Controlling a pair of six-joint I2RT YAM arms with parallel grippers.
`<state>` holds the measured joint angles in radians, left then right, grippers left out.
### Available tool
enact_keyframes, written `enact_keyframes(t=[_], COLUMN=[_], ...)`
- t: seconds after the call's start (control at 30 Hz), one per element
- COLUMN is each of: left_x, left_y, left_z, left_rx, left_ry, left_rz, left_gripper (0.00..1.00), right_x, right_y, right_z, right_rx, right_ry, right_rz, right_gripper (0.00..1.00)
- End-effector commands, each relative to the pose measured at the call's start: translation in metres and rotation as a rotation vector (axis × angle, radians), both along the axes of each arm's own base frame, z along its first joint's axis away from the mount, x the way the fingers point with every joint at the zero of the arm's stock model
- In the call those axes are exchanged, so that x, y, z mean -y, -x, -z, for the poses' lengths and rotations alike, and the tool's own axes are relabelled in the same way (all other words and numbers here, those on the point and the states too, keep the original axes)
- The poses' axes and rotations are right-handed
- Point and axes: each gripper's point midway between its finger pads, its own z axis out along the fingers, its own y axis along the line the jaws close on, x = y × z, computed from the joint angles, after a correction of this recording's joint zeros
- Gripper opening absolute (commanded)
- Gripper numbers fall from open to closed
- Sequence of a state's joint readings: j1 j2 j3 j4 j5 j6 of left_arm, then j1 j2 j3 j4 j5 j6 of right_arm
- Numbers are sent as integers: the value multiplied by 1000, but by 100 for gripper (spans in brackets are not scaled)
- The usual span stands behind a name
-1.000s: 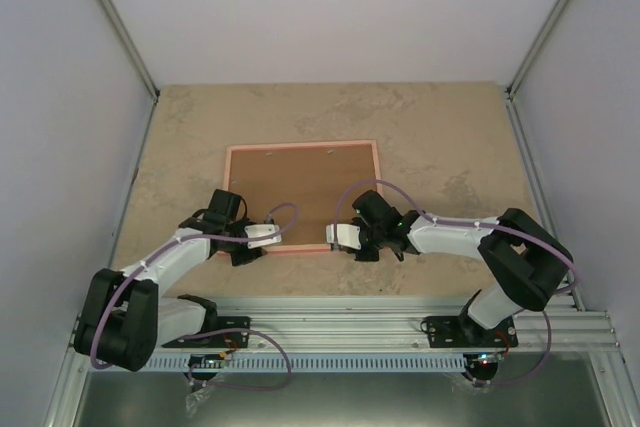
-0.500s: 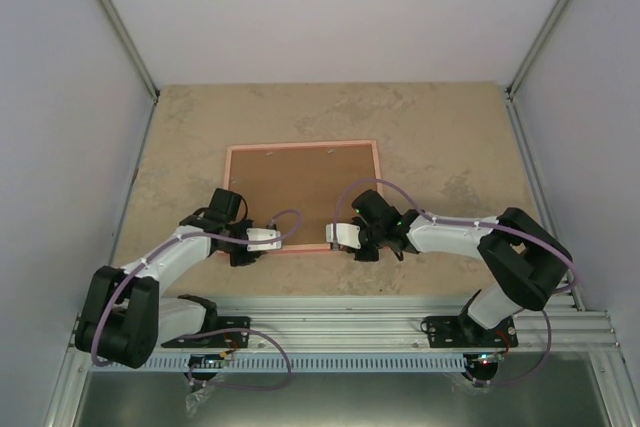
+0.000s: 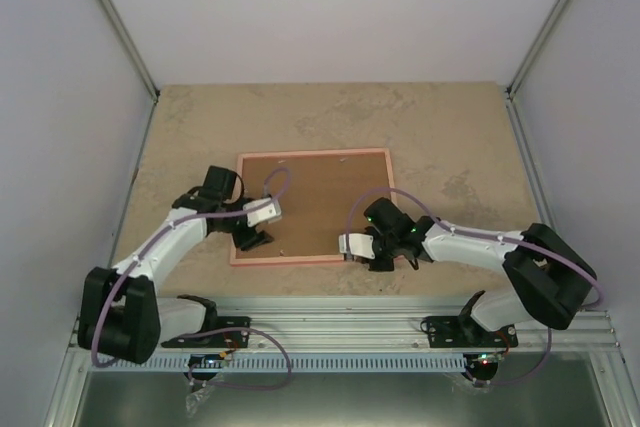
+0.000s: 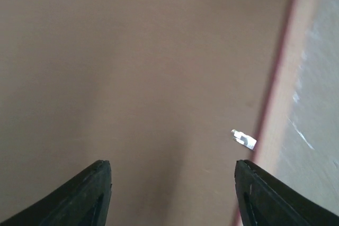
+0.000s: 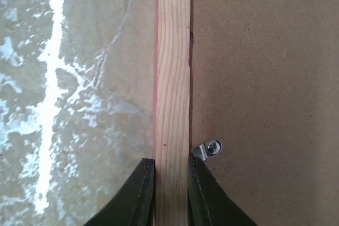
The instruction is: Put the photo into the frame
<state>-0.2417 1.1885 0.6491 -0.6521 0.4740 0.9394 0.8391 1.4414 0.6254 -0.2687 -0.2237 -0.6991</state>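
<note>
The pink frame (image 3: 312,153) lies face down on the table, with its brown backing board (image 3: 325,197) facing up. The photo is hidden. My right gripper (image 3: 345,245) is shut on the frame's near rail. In the right wrist view the fingers clamp the bare wood rail (image 5: 174,67) on both sides at my right gripper (image 5: 171,165), beside a small metal clip (image 5: 209,148). My left gripper (image 3: 268,211) is open and empty over the left part of the board. In the left wrist view my left gripper (image 4: 172,170) hangs above the board (image 4: 132,67), near a clip (image 4: 244,139) and the pink rail (image 4: 286,93).
The frame lies on the beige stone-patterned tabletop (image 3: 450,137), between grey side walls (image 3: 70,97). A metal rail (image 3: 350,332) with the arm bases runs along the near edge.
The frame has slid right and slightly nearer with my right gripper shut on its near rail. My left gripper has risen over the board near the frame's near left corner.
</note>
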Motion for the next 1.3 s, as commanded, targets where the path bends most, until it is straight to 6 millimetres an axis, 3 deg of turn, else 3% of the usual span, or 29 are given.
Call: enact_keyframes(t=[0.0, 0.1, 0.17, 0.33, 0.47, 0.6, 0.77, 1.27], left_x=[4, 0, -3, -6, -3, 1, 8, 3], left_y=[-45, -90, -123, -189, -220, -245, -248, -190], left_z=[-15, -22, -29, -37, -25, -10, 11, 48], left_rx=[-28, -12, -6, -45, -76, -111, -202, -312], left_ry=[68, 85, 108, 152, 135, 122, 133, 109], left_rz=[-173, -248, -297, -299, -258, -222, -167, -172], left_gripper=[68, 71, 72, 73, 76, 83, 79, 60], right_x=[39, 41, 41, 32, 18, -1, -16, -82], right_y=[37, 42, 43, 27, -2, -28, -61, -169], right_z=[23, 21, 18, -8, -46, -72, -86, -81], right_rx=[-153, -175, -177, -170, -158, -182, -261, -389], right_ry=[151, 166, 167, 93, -48, -150, -259, -453], right_rz=[-3, -19, -31, -3, 32, 62, 135, 364], right_gripper=[9, 34, 46, 62, 74, 75, 72, 41])
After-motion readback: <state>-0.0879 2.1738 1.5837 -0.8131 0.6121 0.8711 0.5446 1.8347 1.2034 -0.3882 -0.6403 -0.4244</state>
